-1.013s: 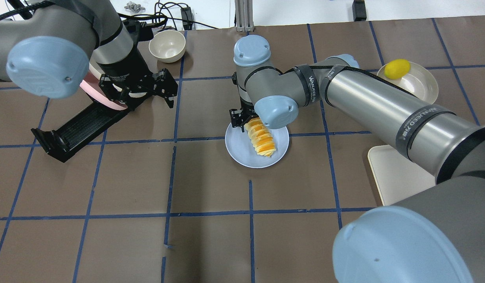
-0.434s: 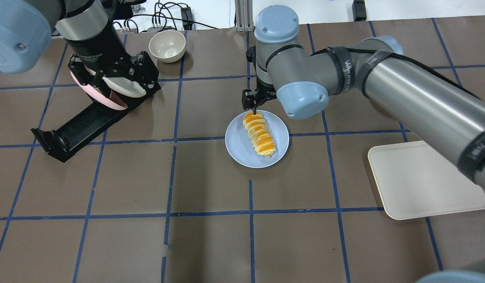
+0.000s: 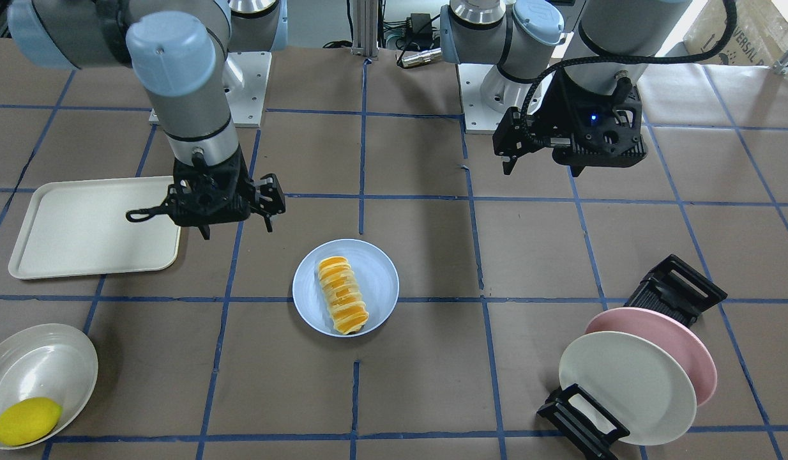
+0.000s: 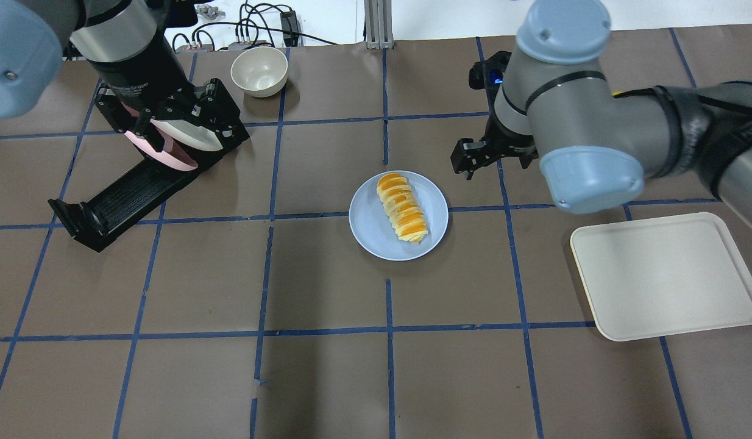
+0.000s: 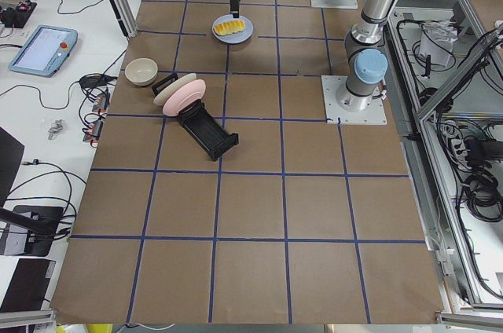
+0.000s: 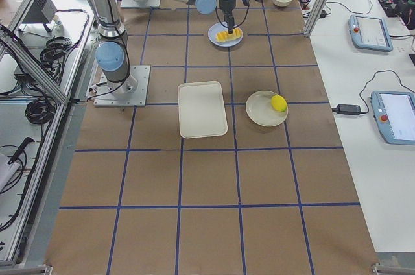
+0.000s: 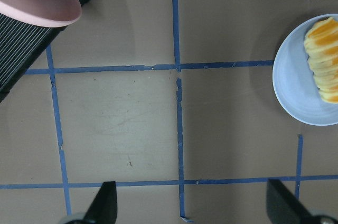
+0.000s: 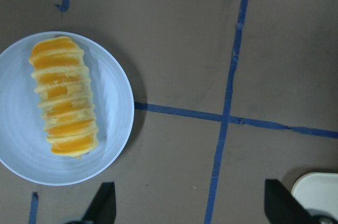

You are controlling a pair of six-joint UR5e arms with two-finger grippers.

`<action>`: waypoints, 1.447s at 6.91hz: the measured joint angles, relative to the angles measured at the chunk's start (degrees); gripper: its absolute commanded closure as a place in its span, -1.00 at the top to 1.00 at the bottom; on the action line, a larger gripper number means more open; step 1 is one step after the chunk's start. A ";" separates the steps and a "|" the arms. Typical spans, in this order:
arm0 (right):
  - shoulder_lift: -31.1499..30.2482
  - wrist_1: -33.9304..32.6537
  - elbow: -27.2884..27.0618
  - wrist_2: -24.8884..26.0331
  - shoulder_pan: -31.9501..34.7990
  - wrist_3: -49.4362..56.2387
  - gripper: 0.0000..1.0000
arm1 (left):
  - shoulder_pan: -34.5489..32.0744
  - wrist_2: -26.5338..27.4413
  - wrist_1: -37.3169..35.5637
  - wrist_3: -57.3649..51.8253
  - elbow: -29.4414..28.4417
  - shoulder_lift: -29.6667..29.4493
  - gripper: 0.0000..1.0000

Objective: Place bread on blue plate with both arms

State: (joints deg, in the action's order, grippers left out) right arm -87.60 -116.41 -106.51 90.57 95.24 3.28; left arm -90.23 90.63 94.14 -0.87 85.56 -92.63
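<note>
You have the bread [image 4: 402,207] lying along the middle of the blue plate [image 4: 367,227], the right gripper [image 8: 190,204] hanging near it and the left gripper [image 7: 194,204] well apart, both with fingers spread wide.

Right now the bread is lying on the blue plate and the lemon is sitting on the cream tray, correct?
One detail is off. The lemon sits in the white dish, not on the cream tray; the exterior front-facing view shows this. The rest holds: the bread lies on the blue plate.
</note>
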 measured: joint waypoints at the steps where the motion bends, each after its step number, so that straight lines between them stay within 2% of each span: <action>1: -4.50 3.56 -1.18 0.32 -1.61 0.21 0.99 | 0.55 -0.02 0.20 -0.01 -0.22 0.03 0.99; 4: -9.91 16.97 5.00 0.09 -3.82 -0.20 0.99 | 2.90 -0.50 0.59 -0.01 0.30 0.78 0.99; 6: -11.02 19.23 5.86 -0.19 -3.95 -0.17 0.99 | 3.02 -0.54 0.59 -0.01 0.49 0.93 1.00; 10: -12.82 19.88 3.18 -0.37 -4.23 0.06 0.99 | 3.04 -0.65 0.58 -0.01 0.59 0.85 1.00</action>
